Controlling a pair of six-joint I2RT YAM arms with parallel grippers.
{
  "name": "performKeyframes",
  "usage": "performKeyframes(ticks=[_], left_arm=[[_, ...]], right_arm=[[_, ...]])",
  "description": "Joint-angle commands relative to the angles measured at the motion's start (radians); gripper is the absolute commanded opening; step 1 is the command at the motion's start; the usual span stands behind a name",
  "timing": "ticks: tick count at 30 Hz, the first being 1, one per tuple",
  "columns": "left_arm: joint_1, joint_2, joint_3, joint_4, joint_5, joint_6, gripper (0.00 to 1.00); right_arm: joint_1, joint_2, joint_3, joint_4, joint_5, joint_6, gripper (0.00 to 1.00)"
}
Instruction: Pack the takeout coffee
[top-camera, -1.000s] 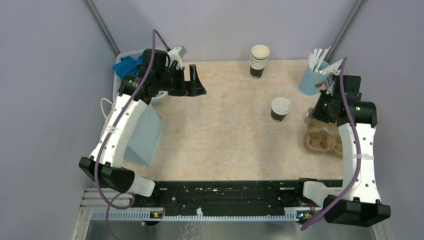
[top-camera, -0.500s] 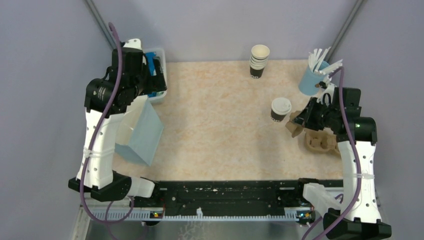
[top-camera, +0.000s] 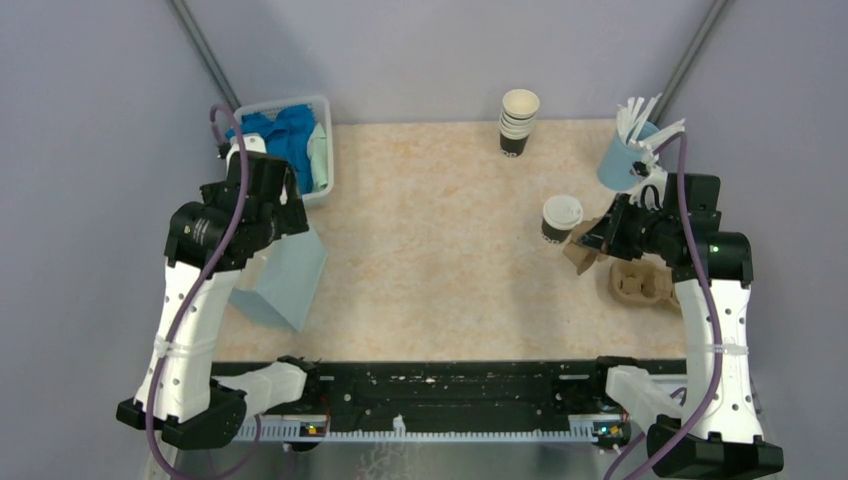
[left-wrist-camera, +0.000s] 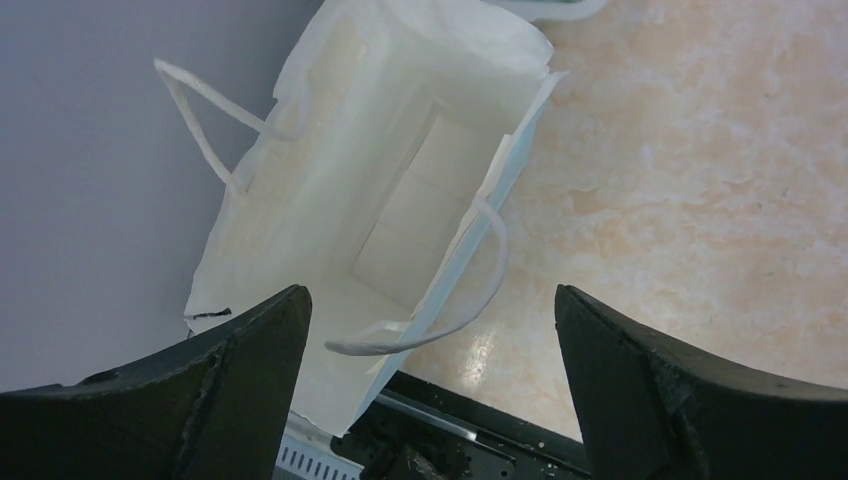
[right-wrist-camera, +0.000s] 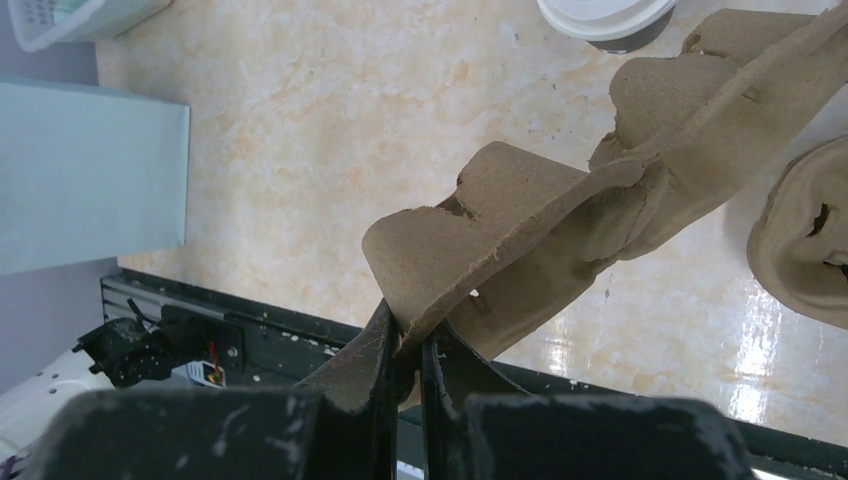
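The takeout coffee (top-camera: 561, 217), a dark brown cup with a white sip lid, stands on the table right of centre; only its lid (right-wrist-camera: 605, 15) shows at the top of the right wrist view. My right gripper (top-camera: 592, 240) (right-wrist-camera: 405, 340) is shut on the edge of a brown cardboard cup carrier (right-wrist-camera: 600, 190), which hangs tilted above the table just right of the cup. My left gripper (top-camera: 288, 212) (left-wrist-camera: 430, 300) is open and empty above the mouth of a light blue paper bag (top-camera: 285, 275). The bag's white inside (left-wrist-camera: 400, 190) holds nothing.
A second cardboard carrier (top-camera: 640, 283) lies at the right edge. A stack of lidless cups (top-camera: 518, 120) stands at the back. A blue cup of white stirrers (top-camera: 630, 150) is back right. A basket (top-camera: 325, 180) with blue items sits back left.
My left arm swung left and toward the near edge, from beside the basket to above the bag. My right gripper carried the cardboard carrier left, toward the coffee cup.
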Motion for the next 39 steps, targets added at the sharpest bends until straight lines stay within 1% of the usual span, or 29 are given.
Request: performKeyframes(ticks=[1,2,3,5,6,8,9,10,12,14,17,20,22,23,25,27,32,34,36,37,38,39], left_arm=[[0.003,-0.041,-0.041,0.019,0.031,-0.01,0.96],[0.003,-0.046,-0.048,0.026,0.035,0.002,0.92],[0.003,-0.046,-0.056,0.033,0.04,0.018,0.84],[0.003,-0.048,-0.066,0.066,0.075,0.064,0.58],[0.003,-0.052,-0.076,0.094,0.11,0.107,0.49],[0.003,-0.055,-0.099,0.15,0.176,0.205,0.38],[0.002,-0.046,-0.093,0.158,0.201,0.235,0.27],[-0.002,-0.035,-0.082,0.16,0.231,0.259,0.18],[-0.009,-0.031,-0.067,0.183,0.323,0.282,0.09],[-0.009,-0.041,-0.065,0.234,0.502,0.307,0.07],[-0.01,-0.054,-0.094,0.306,0.828,0.33,0.08],[-0.019,-0.057,-0.147,0.373,1.118,0.308,0.08],[-0.03,-0.049,-0.172,0.402,1.232,0.285,0.06],[-0.043,-0.042,-0.179,0.415,1.267,0.275,0.05],[-0.074,-0.028,-0.186,0.437,1.32,0.264,0.03],[-0.122,-0.004,-0.179,0.453,1.341,0.261,0.02],[-0.331,0.093,-0.15,0.477,1.312,0.268,0.03],[-0.373,0.129,-0.146,0.484,1.306,0.266,0.04],[-0.387,0.148,-0.148,0.502,1.298,0.268,0.1],[-0.39,0.151,-0.142,0.512,1.289,0.268,0.16],[-0.39,0.15,-0.138,0.521,1.273,0.265,0.25],[-0.391,0.143,-0.136,0.536,1.258,0.261,0.31]], right_arm=[[0.014,0.0,0.052,0.034,-0.031,0.006,0.0],[0.016,0.001,0.053,0.036,-0.034,0.007,0.0],[0.019,0.002,0.051,0.037,-0.036,0.008,0.0],[0.025,0.003,0.051,0.041,-0.037,0.008,0.0],[0.026,0.002,0.049,0.042,-0.037,0.008,0.0],[0.033,0.002,0.047,0.042,-0.037,0.007,0.0],[0.037,0.003,0.048,0.042,-0.037,0.008,0.0],[0.04,0.004,0.05,0.042,-0.037,0.009,0.0],[0.045,0.004,0.057,0.042,-0.037,0.008,0.0],[0.05,0.005,0.065,0.042,-0.037,0.009,0.0],[0.054,0.01,0.072,0.044,-0.043,0.01,0.0],[0.055,0.015,0.082,0.049,-0.049,0.014,0.0],[0.055,0.02,0.095,0.046,-0.057,0.021,0.0],[0.055,0.021,0.102,0.045,-0.064,0.025,0.0],[0.055,0.025,0.118,0.043,-0.08,0.035,0.0],[0.055,0.029,0.134,0.042,-0.097,0.047,0.0],[0.055,0.041,0.163,0.036,-0.135,0.066,0.0],[0.055,0.051,0.175,0.033,-0.171,0.071,0.0],[0.055,0.062,0.186,0.035,-0.22,0.077,0.0],[0.055,0.066,0.192,0.039,-0.247,0.081,0.0],[0.055,0.07,0.196,0.05,-0.281,0.085,0.0],[0.067,0.073,0.199,0.068,-0.334,0.091,0.0]])
